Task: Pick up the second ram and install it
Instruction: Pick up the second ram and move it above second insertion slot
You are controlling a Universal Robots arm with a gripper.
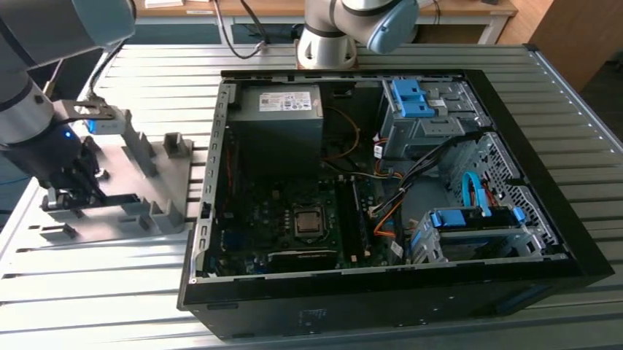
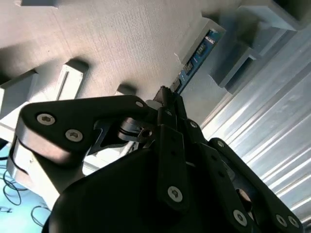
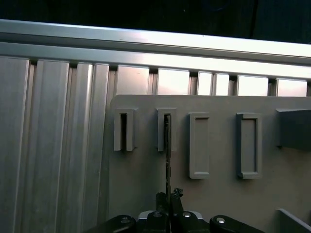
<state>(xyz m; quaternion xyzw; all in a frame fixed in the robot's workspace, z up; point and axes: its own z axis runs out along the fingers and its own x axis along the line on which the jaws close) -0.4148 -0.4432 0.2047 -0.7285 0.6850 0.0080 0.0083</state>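
The second ram [image 2: 197, 52] is a thin blue-green board standing on its edge in the grey fixture plate [image 1: 117, 182]. In the first wrist view the second ram [image 3: 167, 145] shows edge-on as a dark line, with its far end in a slotted block [image 3: 166, 129]. My gripper [image 2: 169, 95] sits low over the plate with its black fingers pressed on either side of the stick's near end. In the exterior view my gripper [image 1: 70, 195] is down among the plate's upright blocks, on the exterior view's left.
An open black computer case [image 1: 209, 240] lies on the exterior view's right of the plate, its motherboard [image 1: 292, 219] facing up. Grey upright blocks [image 1: 175, 144] stand around the gripper. The ribbed aluminium table [image 1: 98, 299] runs under everything. A second arm's base [image 1: 326, 44] stands behind the case.
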